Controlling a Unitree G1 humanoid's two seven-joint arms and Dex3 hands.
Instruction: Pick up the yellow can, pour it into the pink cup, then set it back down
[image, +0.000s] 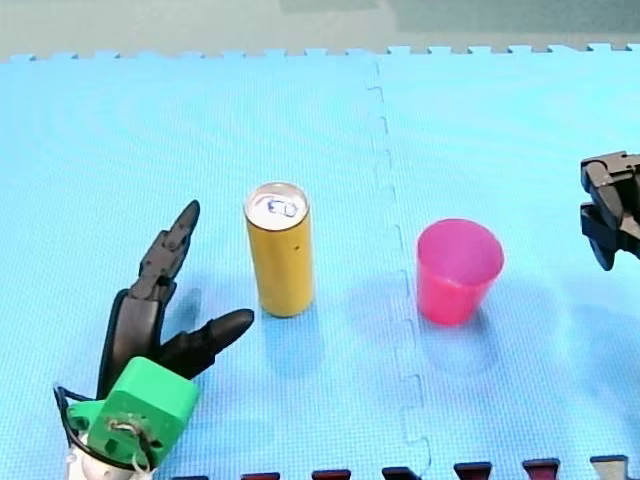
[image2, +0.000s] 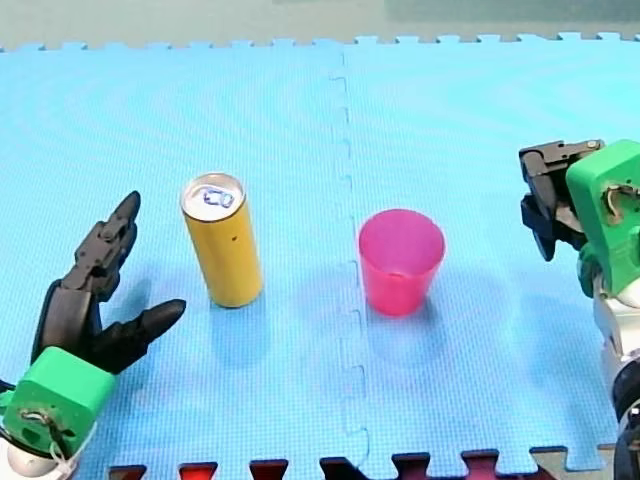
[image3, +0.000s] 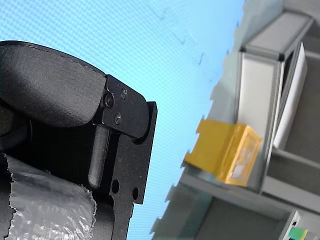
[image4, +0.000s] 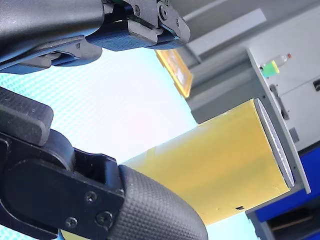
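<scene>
Left hand (image: 140, 325), near-left: empty, fingers uncurled, just left of the yellow can (image: 280, 260), no contact. The can is upright on the blue foam mat (image: 330, 130), with the pink cup (image: 458, 272) upright to its right and apart from it. Looks like the reach step, grasp not yet made. Next move needs the fingers closed round the can's body, then a lift and a tilt over the cup. Right hand (image2: 548, 200), far right, holds nothing and is partly cut off, so can't tell how open it is. Can't tell if the can is opened.
</scene>
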